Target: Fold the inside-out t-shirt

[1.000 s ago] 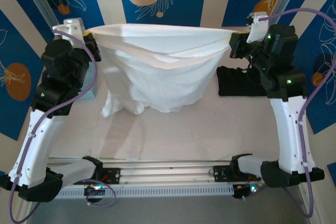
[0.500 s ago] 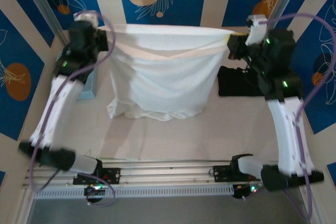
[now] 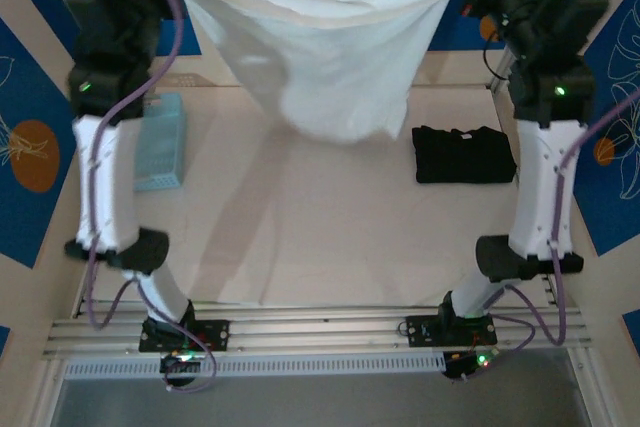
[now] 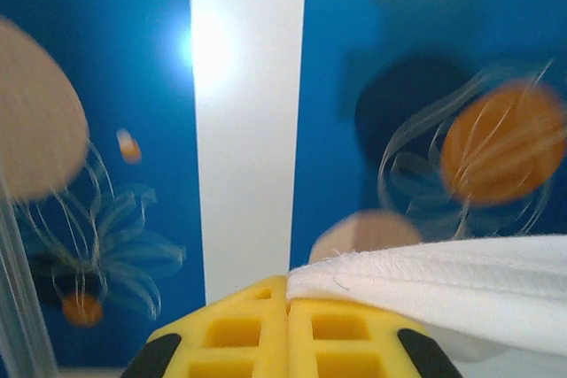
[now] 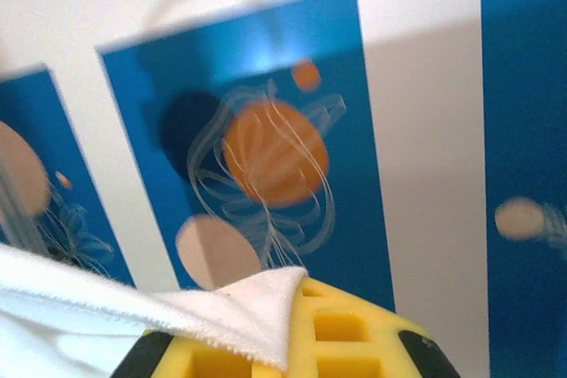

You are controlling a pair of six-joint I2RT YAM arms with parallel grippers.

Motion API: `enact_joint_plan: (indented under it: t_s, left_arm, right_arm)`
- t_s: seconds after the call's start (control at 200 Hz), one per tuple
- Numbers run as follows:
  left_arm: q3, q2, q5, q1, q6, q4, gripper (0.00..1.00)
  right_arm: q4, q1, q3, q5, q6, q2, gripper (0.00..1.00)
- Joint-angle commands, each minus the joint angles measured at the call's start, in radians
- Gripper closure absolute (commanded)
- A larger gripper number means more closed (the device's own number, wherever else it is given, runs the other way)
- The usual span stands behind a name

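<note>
left hand [image 4: 287,320]: clamped on t-shirt [image 3: 330,57] edge
right hand [image 5: 297,329]: pinched its other corner
basket [image 3: 160,142]: blue, sat on worktop [image 3: 300,227]

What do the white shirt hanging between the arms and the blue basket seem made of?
The white t-shirt looks like thin, soft, matte knit cloth, probably cotton: it drapes in loose folds, and its edge looks fuzzy in the left wrist view. The blue basket looks like rigid plastic, judging by its slatted walls.
</note>
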Motion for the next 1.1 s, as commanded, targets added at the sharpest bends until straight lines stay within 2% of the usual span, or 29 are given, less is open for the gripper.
enact_joint_plan:
  t_s: [0.0,0.15,0.39,0.49,0.635,0.765,0.82,0.9,1.0,1.055,1.095]
  left_arm:
    - [-0.182,-0.186,0.036,0.025,0.002,0.124,1.0]
    - [-0.602,-0.425,0.114,0.025,-0.047,0.159,1.0]
    - [-1.525,-0.902,0.339,0.007,-0.327,0.232,1.0]
    - [-1.823,-1.049,0.358,-0.023,-0.421,0.192,1.0]
    - [-2.03,-1.096,0.402,-0.092,-0.485,0.158,1.0]
    - [-2.037,-1.02,0.382,-0.16,-0.485,0.131,1.0]
    - [-2.012,-0.987,0.356,-0.177,-0.474,0.108,0.89]
    - [-1.972,-0.967,0.301,-0.194,-0.437,0.08,0.61]
    - [-1.926,-0.976,0.197,-0.24,-0.382,0.096,0.35]
    - [-1.907,-0.971,0.137,-0.284,-0.336,0.141,0.24]
    - [-1.899,-0.95,0.115,-0.322,-0.302,0.196,0.2]
  right_arm:
    - [0.033,-0.011,-0.084,-0.028,0.034,-0.088,1.0]
    - [0.03,-0.002,-0.374,-0.061,0.041,-0.236,1.0]
    - [0.067,0.039,-1.075,-0.138,0.108,-0.534,1.0]
    - [0.043,0.062,-1.293,-0.169,0.102,-0.582,1.0]
    - [0.058,0.093,-1.48,-0.234,0.109,-0.583,1.0]
    - [0.049,0.112,-1.534,-0.228,0.102,-0.572,1.0]
    - [0.043,0.11,-1.532,-0.237,0.097,-0.572,1.0]
    - [0.025,0.115,-1.511,-0.249,0.086,-0.569,1.0]
    - [-0.01,0.115,-1.47,-0.265,0.07,-0.558,1.0]
    - [-0.023,0.115,-1.455,-0.269,0.064,-0.554,1.0]
    - [-0.027,0.115,-1.448,-0.272,0.064,-0.553,1.0]
